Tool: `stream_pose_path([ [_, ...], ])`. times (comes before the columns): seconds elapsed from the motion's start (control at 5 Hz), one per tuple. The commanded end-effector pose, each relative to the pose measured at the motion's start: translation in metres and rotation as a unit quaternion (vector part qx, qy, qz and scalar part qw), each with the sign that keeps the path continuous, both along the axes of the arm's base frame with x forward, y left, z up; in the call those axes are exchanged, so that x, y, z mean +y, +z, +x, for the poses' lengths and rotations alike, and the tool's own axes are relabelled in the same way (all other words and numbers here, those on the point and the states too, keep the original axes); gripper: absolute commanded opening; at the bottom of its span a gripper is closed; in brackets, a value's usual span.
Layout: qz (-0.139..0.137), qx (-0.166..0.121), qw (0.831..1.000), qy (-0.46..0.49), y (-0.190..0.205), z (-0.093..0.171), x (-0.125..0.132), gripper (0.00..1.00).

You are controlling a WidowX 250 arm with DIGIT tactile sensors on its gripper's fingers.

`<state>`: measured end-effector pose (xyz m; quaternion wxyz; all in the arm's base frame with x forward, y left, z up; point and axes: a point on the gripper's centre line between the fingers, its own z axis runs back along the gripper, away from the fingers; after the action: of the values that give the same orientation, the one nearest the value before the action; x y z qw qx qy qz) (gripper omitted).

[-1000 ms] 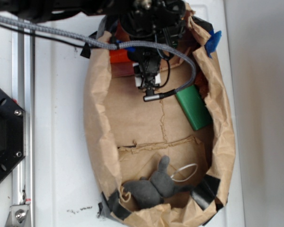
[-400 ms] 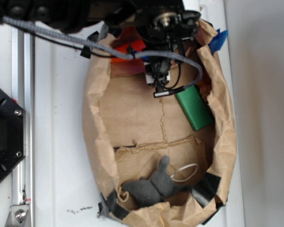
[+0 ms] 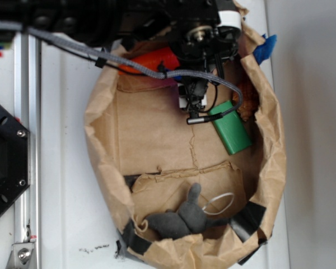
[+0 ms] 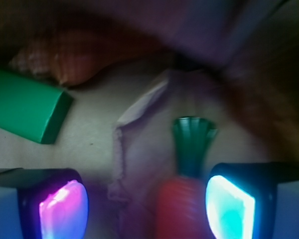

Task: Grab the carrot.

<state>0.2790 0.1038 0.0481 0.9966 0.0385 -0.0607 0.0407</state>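
You have a white work surface (image 3: 67, 168) carrying the scene, with a metal rail (image 3: 27, 140) running along its left side and a black hexagonal plate (image 3: 3, 162) at that edge. Directly on it lies an opened brown paper bag (image 3: 157, 140), flattened into a shallow oval basin, walls crumpled, black tape at its lower rim. Small dark marks (image 3: 95, 247) show on the surface below the bag's left corner. In your wrist view, the bag's paper floor (image 4: 89, 134) is visible with objects on it.

no readable text, labels, brands, numbers or signs in either view
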Motion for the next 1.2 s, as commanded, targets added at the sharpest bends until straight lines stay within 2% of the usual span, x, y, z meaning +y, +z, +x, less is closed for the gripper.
stream_pose_path([
  [0.0, -0.010, 0.013, 1.000, -0.014, -0.024, 0.003, -0.009, 1.00],
  [0.2, -0.023, 0.004, 1.000, -0.012, -0.023, 0.003, -0.010, 0.07],
  [0.4, -0.019, 0.003, 1.000, -0.018, -0.021, 0.004, -0.006, 0.00],
  [0.8, -0.021, -0.008, 0.999, -0.024, -0.005, 0.004, -0.008, 0.00],
  [1.0, -0.050, 0.026, 0.998, -0.018, 0.004, -0.001, -0.011, 0.79],
])
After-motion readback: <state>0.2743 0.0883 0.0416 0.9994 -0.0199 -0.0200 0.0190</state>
